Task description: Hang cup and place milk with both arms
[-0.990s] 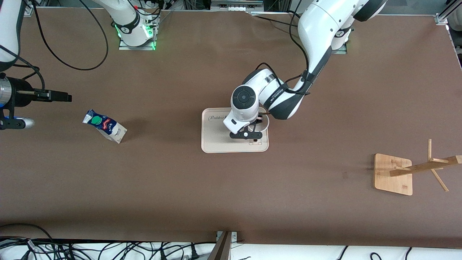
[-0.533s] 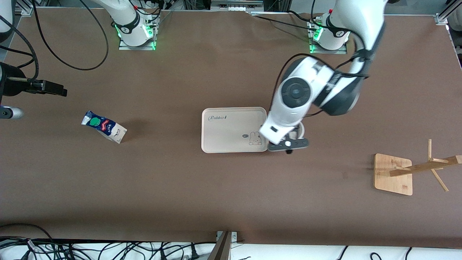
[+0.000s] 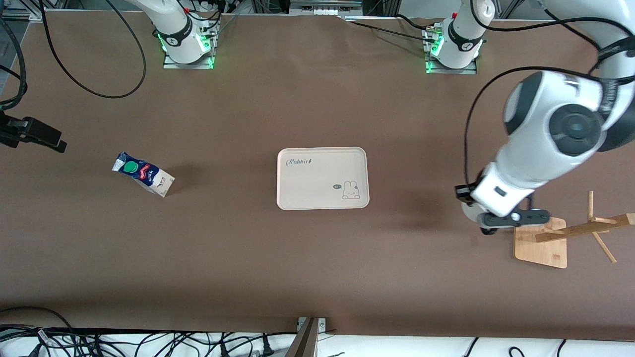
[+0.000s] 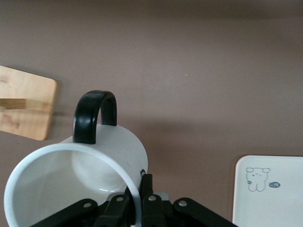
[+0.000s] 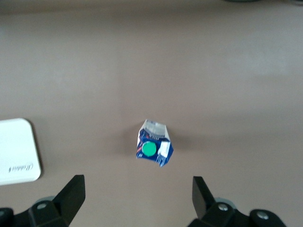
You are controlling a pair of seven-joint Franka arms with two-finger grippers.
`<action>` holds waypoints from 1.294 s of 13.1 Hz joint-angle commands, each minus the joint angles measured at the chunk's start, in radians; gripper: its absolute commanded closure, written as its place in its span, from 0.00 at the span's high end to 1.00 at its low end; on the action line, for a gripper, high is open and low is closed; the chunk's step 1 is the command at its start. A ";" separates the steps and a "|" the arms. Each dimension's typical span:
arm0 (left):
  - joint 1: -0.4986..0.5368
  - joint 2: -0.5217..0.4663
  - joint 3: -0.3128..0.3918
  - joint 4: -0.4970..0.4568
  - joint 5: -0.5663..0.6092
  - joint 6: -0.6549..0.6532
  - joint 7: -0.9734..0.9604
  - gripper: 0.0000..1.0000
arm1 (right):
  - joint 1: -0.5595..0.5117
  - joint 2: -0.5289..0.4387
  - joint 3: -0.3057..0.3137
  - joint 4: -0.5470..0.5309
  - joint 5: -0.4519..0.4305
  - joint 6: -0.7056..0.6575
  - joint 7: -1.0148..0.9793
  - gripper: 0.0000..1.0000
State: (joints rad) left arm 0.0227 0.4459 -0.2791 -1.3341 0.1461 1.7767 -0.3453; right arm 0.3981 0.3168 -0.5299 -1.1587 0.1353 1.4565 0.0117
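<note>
I've swung the left gripper [image 4: 137, 208], jaws pinching the cup [image 4: 75, 184], off the tray [image 3: 322, 177] to the rack [image 3: 540, 240] by the worktop's edge; right gripper [image 5: 137, 201] waits wide over the milk [image 3: 143, 173].

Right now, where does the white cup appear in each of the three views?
Front view: the cup is mostly hidden under the left gripper, beside the wooden rack base.
Left wrist view: cup fills the lower part, black handle up.
Right wrist view: not in it.
Shared landmark: the rabbit tray.
</note>
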 commanded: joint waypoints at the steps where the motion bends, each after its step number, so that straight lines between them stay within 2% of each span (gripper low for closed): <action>1: 0.095 -0.050 -0.017 -0.025 -0.062 -0.072 0.092 0.00 | -0.036 0.010 0.022 0.002 -0.031 0.005 0.014 1.00; 2: 0.126 -0.058 -0.017 -0.025 -0.065 -0.080 0.126 0.00 | -0.083 -0.027 0.097 -0.062 -0.040 0.002 0.025 1.00; 3: 0.153 -0.059 -0.017 -0.025 -0.069 -0.088 0.173 0.00 | -0.196 -0.085 0.242 -0.140 -0.040 0.011 0.049 1.00; 4: 0.189 -0.061 -0.018 -0.023 -0.097 -0.105 0.217 0.00 | -0.354 -0.126 0.409 -0.198 -0.040 0.027 0.092 1.00; 5: 0.207 -0.061 -0.017 -0.023 -0.118 -0.129 0.244 0.00 | -0.452 -0.134 0.527 -0.217 -0.051 0.062 0.112 1.00; 6: 0.212 -0.061 -0.009 0.007 -0.120 -0.160 0.250 0.00 | -0.473 -0.134 0.572 -0.232 -0.112 0.096 0.108 1.00; 8: 0.238 -0.056 -0.006 0.065 -0.118 -0.224 0.253 0.00 | -0.469 -0.139 0.584 -0.240 -0.189 0.140 0.103 1.00; 10: 0.249 -0.058 -0.006 0.069 -0.114 -0.249 0.255 0.00 | -0.466 -0.154 0.584 -0.242 -0.183 0.183 0.088 1.00; 13: 0.272 -0.058 -0.006 0.072 -0.114 -0.269 0.258 0.00 | -0.466 -0.159 0.596 -0.237 -0.177 0.099 0.045 1.00; 15: 0.273 -0.053 -0.006 0.073 -0.117 -0.258 0.307 0.00 | -0.437 -0.148 0.594 -0.227 -0.191 0.119 -0.063 1.00; 17: 0.258 -0.026 -0.009 0.130 -0.112 -0.252 0.313 0.00 | -0.426 -0.147 0.597 -0.223 -0.192 0.102 -0.119 1.00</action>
State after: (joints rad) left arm 0.2871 0.3944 -0.2806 -1.2685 0.0418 1.5327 -0.0632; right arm -0.0396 0.1872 0.0613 -1.3628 -0.0329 1.5659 -0.0544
